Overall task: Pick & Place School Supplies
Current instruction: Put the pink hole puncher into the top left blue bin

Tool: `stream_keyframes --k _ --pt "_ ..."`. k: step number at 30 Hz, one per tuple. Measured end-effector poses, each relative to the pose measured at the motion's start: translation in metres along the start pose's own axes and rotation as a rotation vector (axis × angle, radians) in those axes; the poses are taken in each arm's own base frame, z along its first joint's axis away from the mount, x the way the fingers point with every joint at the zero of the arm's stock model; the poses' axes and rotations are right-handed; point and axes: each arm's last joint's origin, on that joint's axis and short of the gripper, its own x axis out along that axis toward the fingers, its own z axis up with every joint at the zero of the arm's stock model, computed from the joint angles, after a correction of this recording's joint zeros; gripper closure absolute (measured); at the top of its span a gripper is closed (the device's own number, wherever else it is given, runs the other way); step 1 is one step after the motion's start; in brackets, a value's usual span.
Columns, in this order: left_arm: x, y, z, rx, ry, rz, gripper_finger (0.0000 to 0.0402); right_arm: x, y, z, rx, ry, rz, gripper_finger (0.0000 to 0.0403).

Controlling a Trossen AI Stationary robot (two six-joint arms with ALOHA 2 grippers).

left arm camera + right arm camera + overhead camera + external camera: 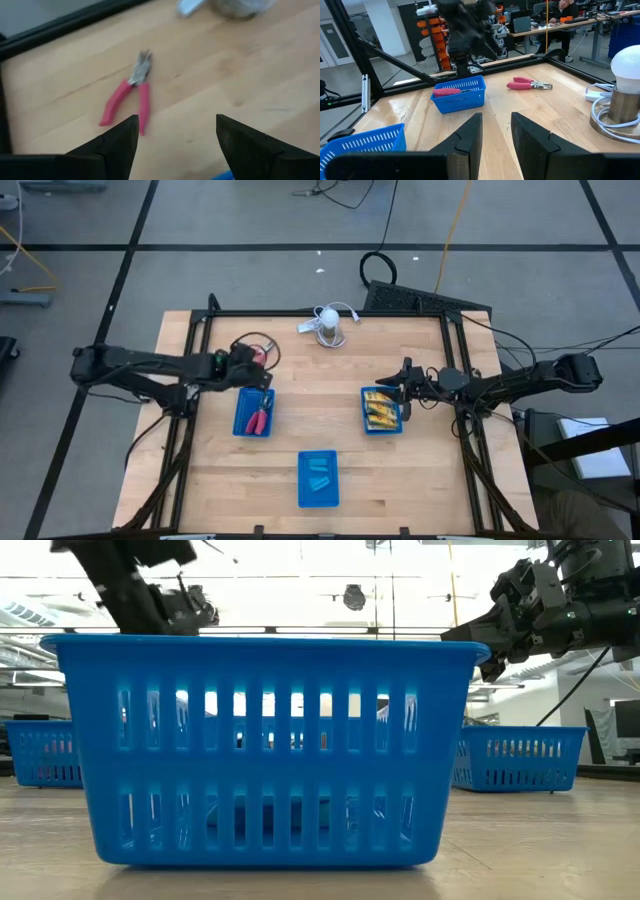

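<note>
left gripper (258,373) hovers empty, fingers wide, above loose red-handled pliers (131,90) lying flat on the table (300,410) at 10 o'clock. right gripper (405,376) hangs empty, fingers narrow, over the basket of yellow boxes (381,410) at 3 o'clock.

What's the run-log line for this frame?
left gripper: open, above loose pliers on table | right gripper: mostly closed, empty, over yellow-box basket | pliers basket: one pair in
</note>
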Motion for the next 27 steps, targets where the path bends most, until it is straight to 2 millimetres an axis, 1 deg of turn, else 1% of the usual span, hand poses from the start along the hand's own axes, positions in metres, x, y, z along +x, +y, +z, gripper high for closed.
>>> stream_keyframes --k 7,10,13,17,22,27 --pt "0.053 0.009 0.007 0.032 0.205 0.133 0.0133 0.000 0.000 0.000 -0.002 0.000 0.000 0.0310" --pt "0.073 0.010 0.008 0.057 0.279 0.133 0.0133 0.000 0.000 0.000 -0.003 0.000 0.000 0.0310" --pt "0.089 0.010 0.009 0.077 0.311 0.111 0.0133 0.000 0.000 0.000 -0.003 0.000 0.000 0.0310" --pt "0.103 0.012 0.011 0.079 0.329 0.108 0.0133 0.000 0.000 0.000 -0.003 0.001 0.000 0.0310" --pt "0.115 0.021 0.012 0.067 0.371 0.147 0.0133 0.000 0.000 0.000 -0.001 0.001 0.000 0.0310" --pt "0.128 0.026 0.011 0.059 0.436 0.102 0.0133 0.000 0.000 0.000 -0.001 0.001 0.000 0.0310"
